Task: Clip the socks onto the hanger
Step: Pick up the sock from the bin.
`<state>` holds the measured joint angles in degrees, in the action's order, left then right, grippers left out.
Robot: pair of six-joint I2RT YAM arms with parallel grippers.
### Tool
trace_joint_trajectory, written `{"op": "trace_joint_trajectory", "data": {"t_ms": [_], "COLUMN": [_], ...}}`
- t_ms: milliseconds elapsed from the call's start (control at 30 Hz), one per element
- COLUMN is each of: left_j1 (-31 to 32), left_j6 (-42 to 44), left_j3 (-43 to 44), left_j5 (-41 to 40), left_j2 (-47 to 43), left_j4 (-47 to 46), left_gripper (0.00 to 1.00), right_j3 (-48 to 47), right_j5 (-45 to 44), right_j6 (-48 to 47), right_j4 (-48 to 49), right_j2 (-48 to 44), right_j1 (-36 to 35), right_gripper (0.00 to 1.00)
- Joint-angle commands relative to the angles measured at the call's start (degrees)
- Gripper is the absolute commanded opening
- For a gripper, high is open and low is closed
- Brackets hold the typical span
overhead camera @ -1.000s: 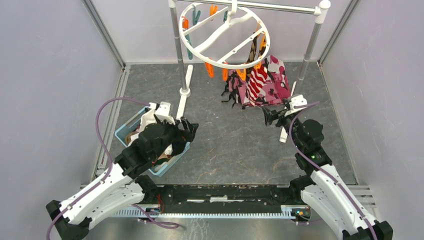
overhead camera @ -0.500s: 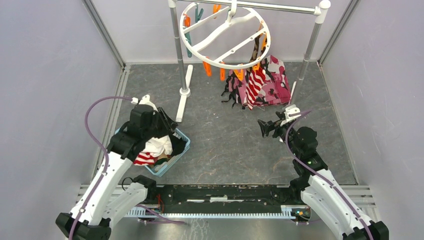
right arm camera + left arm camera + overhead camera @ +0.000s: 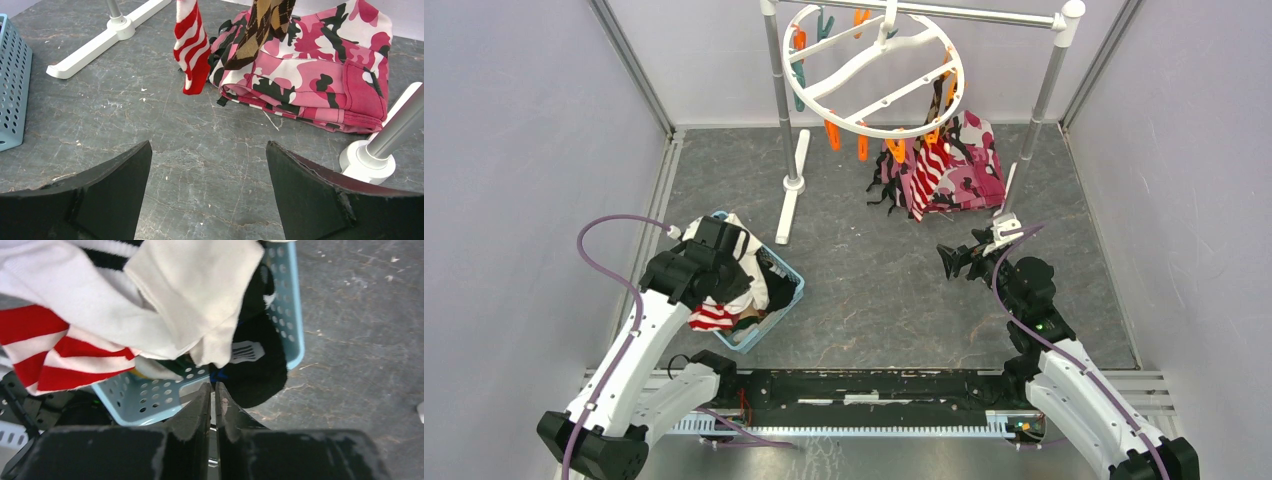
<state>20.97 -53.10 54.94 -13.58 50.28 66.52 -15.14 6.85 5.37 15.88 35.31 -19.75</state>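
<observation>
1. Hanging by its hook from the silver rail (image 3: pixel 984 14) at the far side of the table (image 3: pixel 874 290), the hanger (image 3: pixel 962 72) is showing its white ring and crossbars at a tilt to the top camera, with orange and teal clothespins (image 3: pixel 862 147) dangling from its rim.
2. Two socks are already hanging from the right-hand part of the ring: a red-and-white striped sock (image 3: pixel 192 45) and a brown-and-black argyle sock (image 3: pixel 260 30). Both are dangling beside each other in front of the camouflage cloth (image 3: pixel 325 75), which is lying folded on the table beneath.
3. A heap of socks (image 3: pixel 190 295) is lying in the blue basket (image 3: pixel 287 300) at the near left of the table. A white one with dark cuff stripes is resting on a red-and-white striped one, and a black one is spilling over the rim.
4. The left gripper (image 3: pixel 213 387) is reaching down at this heap with its jaws drawn almost together, leaving only a thin slit. The tip of the white sock is hanging just beyond the fingertips, and whether any cloth is being pinched cannot be told.
5. The right gripper (image 3: pixel 209 147) is hovering over the table, well apart from the hung socks and facing them. Its jaws are standing wide, with only grey stone-patterned surface showing between them.
6. The rail's right pole base (image 3: pixel 367 160) is standing just to the right of that gripper.
</observation>
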Motion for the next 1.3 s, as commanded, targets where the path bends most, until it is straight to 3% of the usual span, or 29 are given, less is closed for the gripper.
{"op": "trace_joint_trajectory", "data": {"t_ms": [0, 500, 700, 933, 1033, 1200, 1267], "left_j1": [-0.24, -0.28, -0.25, -0.32, -0.38, -0.48, -0.70], "left_j6": [-4.05, -9.81, -9.88, -11.04, -12.52, -13.21, -13.33], "left_j3": [-0.57, -6.06, -4.30, -6.02, -7.63, -9.35, -10.08], "left_j5": [-3.26, -13.88, -19.21, -18.11, -17.37, -17.88, -17.92], "left_j2": [1.90, 8.43, 9.69, 11.65, 12.53, 14.58, 15.12], "left_j4": [3.92, 6.80, 9.56, 6.58, 5.57, 2.58, 1.57], "left_gripper": [0.11, 0.11, 0.31, 0.36, 0.45, 0.45, 0.37], "right_j3": [0.19, 0.46, 0.56, 0.29, 0.28, 0.12, 0.11], "right_j5": [0.13, -1.40, -1.73, -2.36, -2.53, -2.79, -2.98], "right_j6": [0.99, 0.51, 0.52, 0.29, 0.29, 0.09, 0.01], "right_j4": [2.98, 2.84, 2.99, 2.19, 2.08, 1.75, 1.56], "right_j2": [-0.56, -0.86, -0.79, -1.31, -1.38, -1.51, -1.60], "right_j1": [0.03, -0.26, -0.60, -0.77, -0.84, -0.95, -1.09], "right_gripper": [0.91, 0.91, 0.91, 0.91, 0.91, 0.91, 0.91]}}
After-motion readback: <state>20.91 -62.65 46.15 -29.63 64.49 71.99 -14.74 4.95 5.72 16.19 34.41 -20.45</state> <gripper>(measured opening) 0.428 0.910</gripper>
